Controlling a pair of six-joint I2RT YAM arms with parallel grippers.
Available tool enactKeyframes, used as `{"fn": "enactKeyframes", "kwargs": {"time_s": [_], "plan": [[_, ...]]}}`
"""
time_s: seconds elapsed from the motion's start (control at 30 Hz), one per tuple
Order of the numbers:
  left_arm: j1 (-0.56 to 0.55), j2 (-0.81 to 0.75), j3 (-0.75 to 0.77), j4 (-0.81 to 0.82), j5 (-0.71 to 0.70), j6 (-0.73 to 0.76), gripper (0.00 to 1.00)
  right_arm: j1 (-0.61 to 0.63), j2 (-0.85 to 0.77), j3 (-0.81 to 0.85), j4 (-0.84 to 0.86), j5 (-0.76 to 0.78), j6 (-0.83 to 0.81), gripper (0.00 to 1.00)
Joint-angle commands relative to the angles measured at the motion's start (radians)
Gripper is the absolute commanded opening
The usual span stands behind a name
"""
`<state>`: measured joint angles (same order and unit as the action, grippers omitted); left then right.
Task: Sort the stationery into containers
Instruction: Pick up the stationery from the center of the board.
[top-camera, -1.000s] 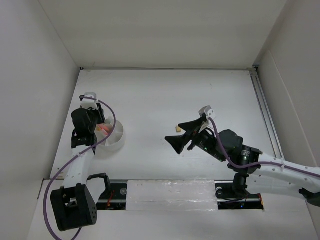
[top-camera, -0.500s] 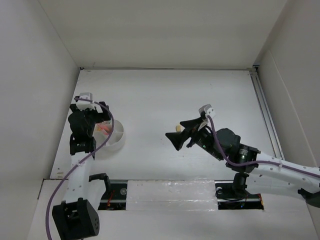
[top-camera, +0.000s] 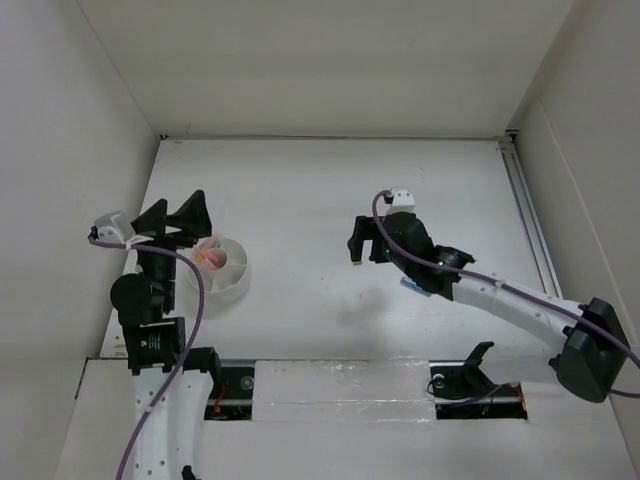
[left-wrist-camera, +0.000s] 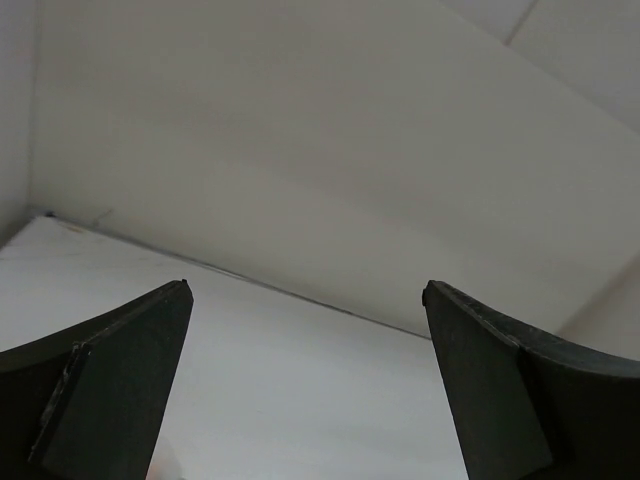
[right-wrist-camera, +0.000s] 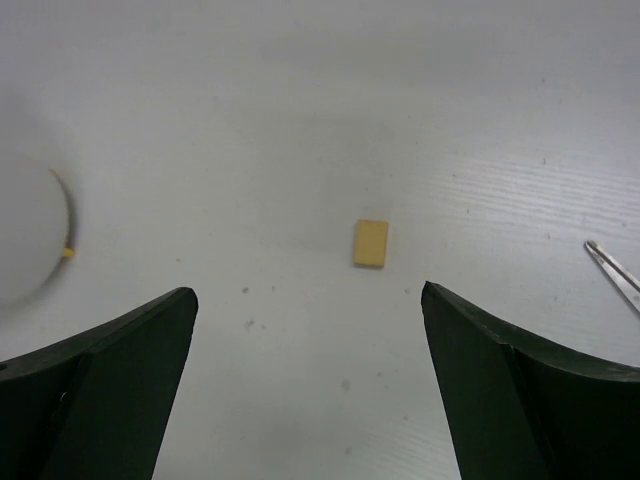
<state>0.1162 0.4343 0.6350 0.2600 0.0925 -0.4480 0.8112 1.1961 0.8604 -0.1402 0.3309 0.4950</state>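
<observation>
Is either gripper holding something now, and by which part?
Nothing is held. Both the left gripper and the right gripper are open and empty; the yellow block lies free on the table.

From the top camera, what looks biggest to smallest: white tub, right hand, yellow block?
Right hand, largest, as it sits higher, nearer the camera.
White tub, next.
Yellow block, smallest, just a speck.

The left tool (top-camera: 174, 218) gapes, tilted upward; the right tool (right-wrist-camera: 310, 292) gapes, pointing downward.

White table (top-camera: 300, 190), white walls (top-camera: 330, 60)
</observation>
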Motion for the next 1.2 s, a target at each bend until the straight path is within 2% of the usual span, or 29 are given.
{"fn": "enactKeyframes", "kwargs": {"time_s": [0.0, 0.1, 0.17, 0.27, 0.37, 0.5, 0.57, 0.63, 0.67, 0.9, 1.07, 1.17], "plan": [[-0.064, -0.060, 0.035, -0.054, 0.067, -0.127, 1.00, 0.002, 0.042, 0.075, -0.139, 0.071, 0.065, 1.00], [-0.114, -0.123, 0.058, -0.195, 0.026, -0.147, 1.00, 0.002, 0.085, 0.075, -0.162, 0.071, 0.086, 1.00], [-0.168, -0.167, 0.058, -0.354, -0.115, -0.257, 1.00, 0.002, 0.112, 0.063, -0.153, 0.071, 0.097, 0.98], [-0.188, -0.203, 0.101, -0.552, -0.180, -0.345, 1.00, 0.002, 0.146, 0.054, -0.144, 0.057, 0.117, 0.97], [-0.277, -0.232, 0.129, -0.610, -0.278, -0.368, 1.00, 0.002, 0.201, 0.054, -0.116, 0.057, 0.128, 0.95], [-0.289, -0.241, 0.215, -0.646, -0.214, -0.267, 1.00, 0.002, 0.333, 0.118, -0.125, 0.057, 0.149, 0.93], [-0.289, -0.241, 0.249, -0.676, -0.318, -0.203, 1.00, 0.002, 0.373, 0.141, -0.125, 0.057, 0.149, 0.92], [-0.299, -0.252, 0.249, -0.709, -0.440, -0.202, 1.00, 0.002, 0.425, 0.155, -0.107, 0.045, 0.149, 0.92], [-0.312, -0.262, 0.249, -0.719, -0.454, -0.216, 1.00, 0.002, 0.442, 0.178, -0.107, 0.045, 0.149, 0.90], [-0.313, -0.284, 0.247, -0.685, -0.294, -0.143, 1.00, -0.035, 0.557, 0.261, -0.118, 0.010, 0.111, 0.83], [-0.313, -0.284, 0.238, -0.673, -0.274, -0.130, 1.00, -0.066, 0.582, 0.261, -0.118, -0.001, 0.099, 0.73], [-0.313, -0.284, 0.238, -0.662, -0.264, -0.121, 1.00, -0.066, 0.591, 0.252, -0.127, -0.001, 0.099, 0.72]]}}
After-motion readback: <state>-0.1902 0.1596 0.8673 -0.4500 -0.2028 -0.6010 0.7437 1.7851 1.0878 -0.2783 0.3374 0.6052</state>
